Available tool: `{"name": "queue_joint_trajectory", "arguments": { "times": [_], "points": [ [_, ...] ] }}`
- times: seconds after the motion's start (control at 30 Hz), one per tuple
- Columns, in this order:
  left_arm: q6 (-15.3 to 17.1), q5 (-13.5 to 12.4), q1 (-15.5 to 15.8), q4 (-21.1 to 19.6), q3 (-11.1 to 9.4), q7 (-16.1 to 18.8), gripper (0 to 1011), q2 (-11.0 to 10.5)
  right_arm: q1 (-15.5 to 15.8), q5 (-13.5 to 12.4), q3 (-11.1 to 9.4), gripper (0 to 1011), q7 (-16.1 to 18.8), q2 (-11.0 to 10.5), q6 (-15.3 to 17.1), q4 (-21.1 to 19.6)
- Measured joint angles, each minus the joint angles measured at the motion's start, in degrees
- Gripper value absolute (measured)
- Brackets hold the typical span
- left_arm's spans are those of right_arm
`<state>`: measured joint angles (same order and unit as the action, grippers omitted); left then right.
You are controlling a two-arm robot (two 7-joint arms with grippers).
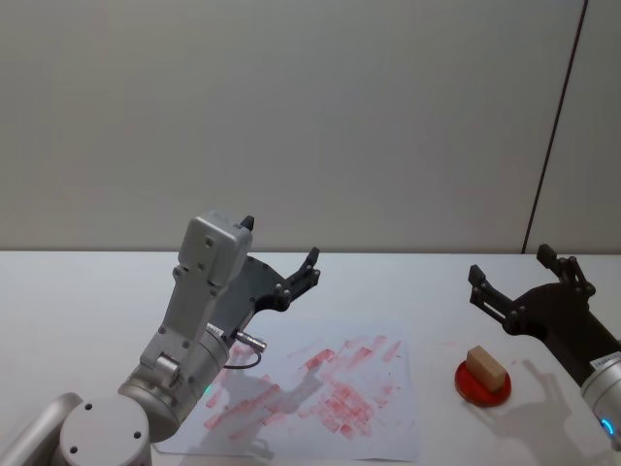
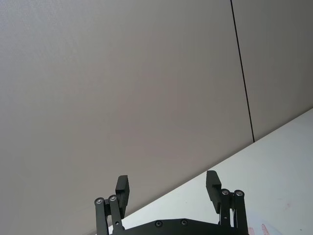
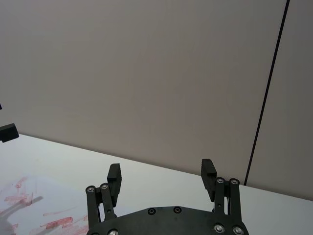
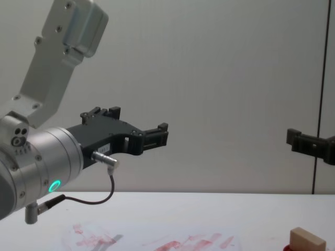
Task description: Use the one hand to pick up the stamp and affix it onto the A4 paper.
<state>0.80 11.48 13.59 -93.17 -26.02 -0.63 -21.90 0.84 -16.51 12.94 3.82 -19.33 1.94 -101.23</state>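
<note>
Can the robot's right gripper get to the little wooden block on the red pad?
Probably yes. The right gripper is open and hangs in the air near the stamp, which sits on the red ink pad with nothing covering it.

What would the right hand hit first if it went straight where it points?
Most likely the grey wall: the open right hand aims over the table, nothing between; depth is unclear.
</note>
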Motion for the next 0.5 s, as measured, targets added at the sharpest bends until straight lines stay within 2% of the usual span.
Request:
{"name": "queue_joint_trajectory", "arguments": {
  "times": [0.5],
  "points": [
    [0.0, 0.0, 0.0, 0.0, 0.0, 0.0, 1002, 0.0, 0.0, 0.0, 0.0, 1001, 0.0, 0.0, 0.0, 0.0]
  ]
}}
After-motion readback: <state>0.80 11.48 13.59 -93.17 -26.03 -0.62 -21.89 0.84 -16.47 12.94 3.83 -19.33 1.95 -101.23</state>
